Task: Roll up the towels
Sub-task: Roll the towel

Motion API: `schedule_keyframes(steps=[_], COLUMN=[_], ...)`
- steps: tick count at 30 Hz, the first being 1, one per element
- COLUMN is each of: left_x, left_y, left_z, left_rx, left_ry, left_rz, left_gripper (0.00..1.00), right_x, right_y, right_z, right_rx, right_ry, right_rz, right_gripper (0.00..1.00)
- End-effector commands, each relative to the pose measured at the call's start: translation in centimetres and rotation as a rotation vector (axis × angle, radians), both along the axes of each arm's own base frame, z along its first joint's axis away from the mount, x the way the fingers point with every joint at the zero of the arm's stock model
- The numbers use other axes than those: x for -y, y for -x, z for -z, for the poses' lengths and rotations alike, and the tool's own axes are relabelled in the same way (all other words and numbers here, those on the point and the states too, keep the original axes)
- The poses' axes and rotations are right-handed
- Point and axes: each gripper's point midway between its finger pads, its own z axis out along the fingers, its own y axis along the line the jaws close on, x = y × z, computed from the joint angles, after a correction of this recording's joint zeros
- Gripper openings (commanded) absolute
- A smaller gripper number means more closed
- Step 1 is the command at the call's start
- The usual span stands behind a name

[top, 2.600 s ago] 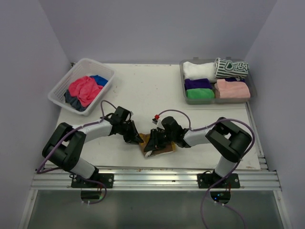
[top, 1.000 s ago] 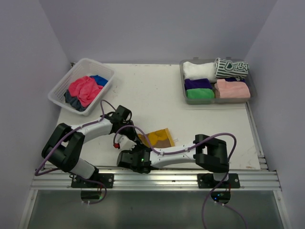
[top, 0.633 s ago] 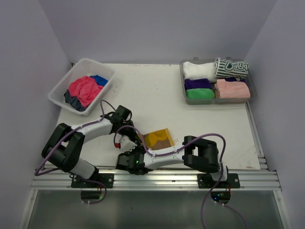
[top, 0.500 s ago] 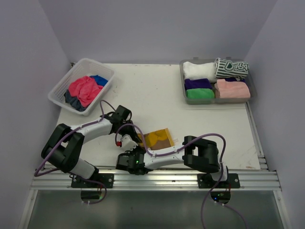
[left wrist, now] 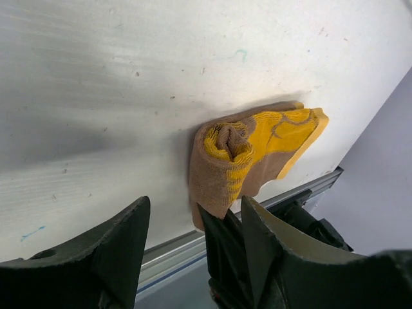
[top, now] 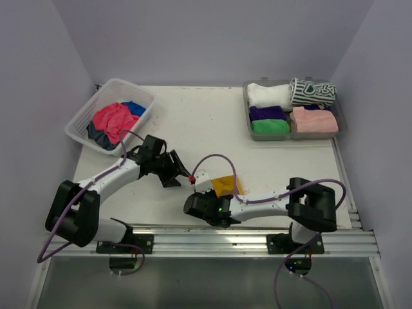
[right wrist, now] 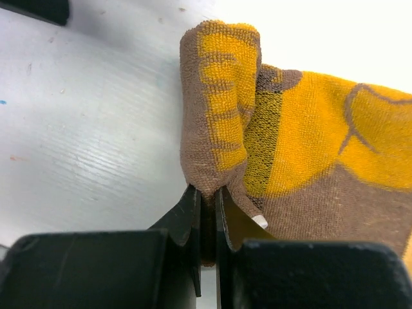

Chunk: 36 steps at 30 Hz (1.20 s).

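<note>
The yellow-and-brown towel [top: 225,186] lies partly rolled near the front edge of the counter [top: 212,122], between the two arms. Its rolled brown edge is pinched tight in the closed right fingers [right wrist: 193,215]. The left fingers [left wrist: 122,254] stand spread wide just to its left, clear of the cloth and holding nothing. At the far right, rolled towels [top: 293,109] fill the grey tray [top: 290,137] — at the far left, loose towels [top: 112,121] sit in the white basket [top: 82,117].

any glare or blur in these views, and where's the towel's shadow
Right wrist: the table blows out white at top right; the right hand is dark and soft, close to the lens. Left wrist: the yellow-and-brown towel throws a soft shadow leftward. Top: even light, no glare.
</note>
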Motion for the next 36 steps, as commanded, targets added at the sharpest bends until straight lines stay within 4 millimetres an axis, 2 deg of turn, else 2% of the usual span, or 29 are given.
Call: schedule_keyframes(steps=[1,2,3,4,5,7,8,9,11,12,13,14,16,17,18,20,21,23,27,31,36], left_x=[0.1,0.1,0.1,0.1,0.1,0.1,0.1,0.1,0.1,0.1,0.1,0.1,0.4,0.5,0.7,1.6,2.1,3.1,5.1,6.7,7.7], left_y=[-1.3,-1.5,-1.5,-1.6,-1.6,-1.6,-1.6,-1.6,-1.5,-1.5,-1.4,-1.3,-0.9,-0.9,-0.8,-0.3,-0.1,0.1,0.6,1.6,2.4], left_z=[-2.7,-2.8,-2.9,-2.9,-2.9,-2.9,-2.8,-2.8,-2.8,-2.7,-2.7,-2.5,-2.3,-2.2,-2.1,-2.0,-1.9,-1.9,-1.7,0.4,1.9], left_rx=[0.070,0.076,0.080,0.085,0.087,0.088,0.091,0.090,0.093,0.095,0.096,0.093,0.091,0.094,0.097,0.097,0.098,0.104,0.113,0.055,0.016], left_ry=[0.025,0.025,0.026,0.024,0.020,0.020,0.019,0.018,0.018,0.017,0.016,0.014,0.018,0.019,0.021,0.032,0.039,0.055,0.090,0.097,0.103], left_rz=[0.002,0.006,0.008,0.011,0.012,0.013,0.018,0.019,0.027,0.030,0.036,0.040,0.057,0.064,0.077,0.120,0.139,0.182,0.274,0.342,0.376], left_gripper=[0.62,0.62,0.62,0.62,0.62,0.61,0.61,0.61,0.61,0.62,0.62,0.62,0.62,0.62,0.63,0.63,0.64,0.68,0.76,0.74,0.71], right_x=[-1.0,-1.2,-0.7,-0.2,-0.7,0.4,0.1,0.7,1.0,1.6,1.9,1.8,2.3,1.9,2.5,2.4,2.9,2.9,3.8,3.6,3.4], right_y=[0.6,0.9,1.1,0.6,1.0,0.6,0.5,1.3,0.5,1.3,0.9,0.7,1.3,1.2,1.7,1.9,2.2,2.3,2.9,3.1,3.2], right_z=[-0.5,-1.5,-1.1,-1.3,-1.5,-1.7,-2.1,-1.7,-2.1,-1.4,-1.3,-1.7,-0.9,-1.4,-0.6,-0.6,0.0,-0.2,1.1,1.1,1.4], right_rx=[-0.122,-0.152,-0.184,-0.203,-0.247,-0.289,-0.305,-0.358,-0.383,-0.428,-0.438,-0.442,-0.486,-0.486,-0.512,-0.531,-0.553,-0.558,-0.584,-0.596,-0.617], right_ry=[-0.245,-0.305,-0.346,-0.382,-0.439,-0.534,-0.593,-0.632,-0.712,-0.732,-0.758,-0.799,-0.823,-0.863,-0.873,-0.920,-0.931,-0.976,-0.972,-0.991,-1.037], right_rz=[0.043,0.034,0.052,0.076,0.063,0.111,0.111,0.109,0.126,0.129,0.142,0.138,0.148,0.138,0.163,0.162,0.187,0.192,0.226,0.211,0.202], right_gripper=[0.00,0.00,0.00,0.00,0.00,0.00,0.00,0.00,0.00,0.00,0.00,0.00,0.00,0.00,0.00,0.00,0.00,0.00,0.00,0.00,0.00])
